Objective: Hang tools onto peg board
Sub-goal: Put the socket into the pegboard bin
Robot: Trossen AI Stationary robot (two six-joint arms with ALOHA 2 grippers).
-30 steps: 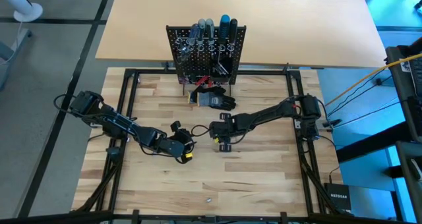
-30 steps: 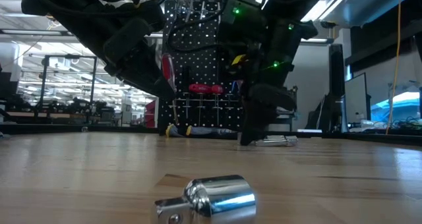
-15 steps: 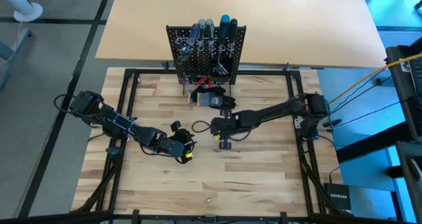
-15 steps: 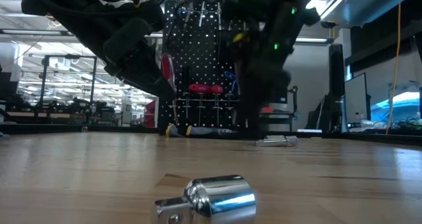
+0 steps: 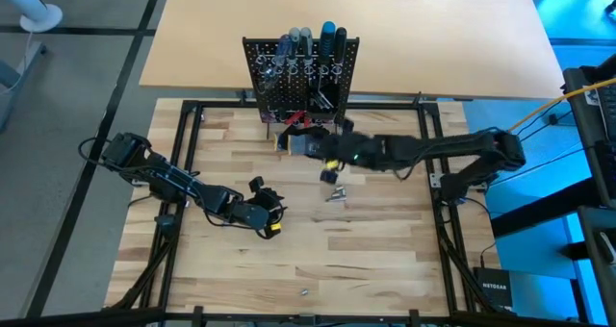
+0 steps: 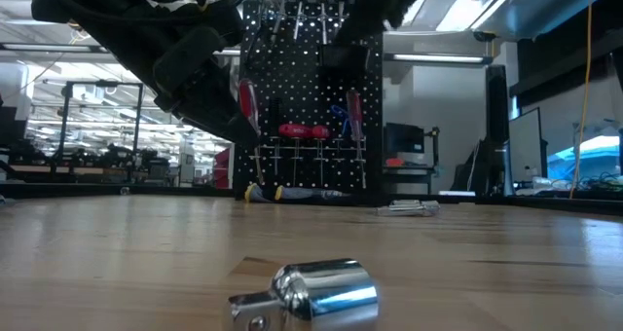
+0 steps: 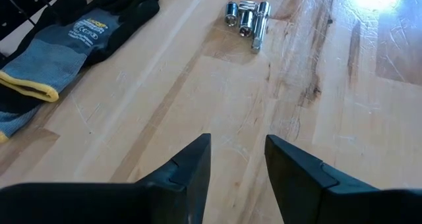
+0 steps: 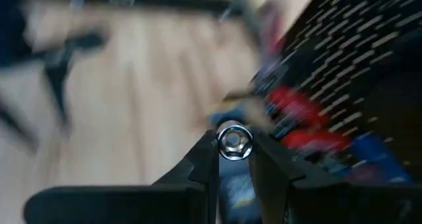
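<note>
- right pincer [image 8: 234, 159]: pinching a small shiny socket [image 8: 232, 141] between its fingertips, its open hexagonal end facing the wrist camera; in the high view the right arm reaches across the counter [image 5: 385, 260] toward the foot of the peg board [image 5: 300, 77].
- peg board: stands upright at the far edge of the counter, screwdrivers [image 5: 308, 40] already seated along its top; the glove bundle [image 5: 306, 146] lies just in front of it.
- remaining sockets [image 5: 334, 195]: a small cluster lies loose on the counter, near the right arm; one more silver piece [image 6: 310, 294] lies close to the low camera.
- left pincer [image 7: 237, 161]: spread and empty, low over bare wood at the left of the counter, waiting.
- step in hand, as judged: carrying one socket to the board.
- next move calls for: lining the socket up with a free holder, lowering it squarely, then releasing; the blurred wrist view hides which holder is free.
</note>
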